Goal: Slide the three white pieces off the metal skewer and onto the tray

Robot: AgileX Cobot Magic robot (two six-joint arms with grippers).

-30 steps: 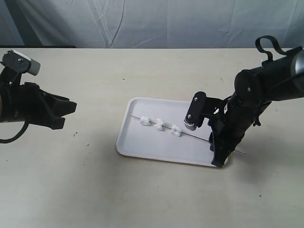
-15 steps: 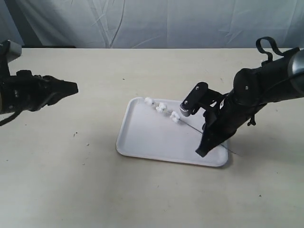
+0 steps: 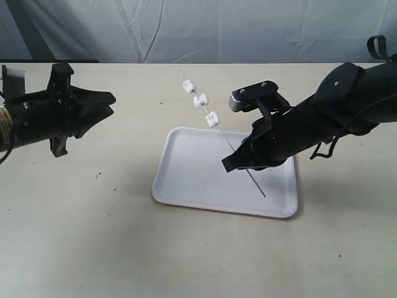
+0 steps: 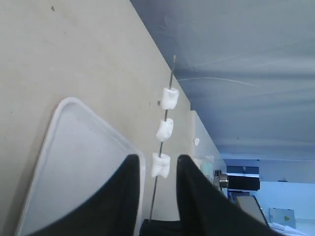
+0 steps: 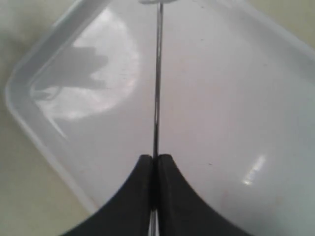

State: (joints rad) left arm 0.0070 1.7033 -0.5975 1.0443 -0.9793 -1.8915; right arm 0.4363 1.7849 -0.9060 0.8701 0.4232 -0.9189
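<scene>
My right gripper (image 3: 231, 165) is shut on the metal skewer (image 3: 223, 135) and holds it tilted up above the tray (image 3: 186, 192). The three white pieces (image 3: 200, 101) sit threaded on its raised upper half, near the far tip. In the right wrist view the skewer (image 5: 157, 78) runs straight out from the closed jaws (image 5: 154, 160) over the tray (image 5: 44, 137). My left gripper (image 3: 110, 103) is open, in the air left of the pieces and apart from them. In the left wrist view the pieces (image 4: 165, 129) and skewer (image 4: 156, 189) show between its fingers (image 4: 130, 164), farther off.
The beige tabletop (image 3: 124, 236) surrounds the tray. A pale cloth backdrop (image 3: 205, 28) hangs behind the table's far edge. My right arm (image 3: 335, 118) reaches over the tray's right side.
My right gripper has lifted the skewer off the tray and swung its loaded end up and back. My left gripper has moved right toward the pieces and turned.
</scene>
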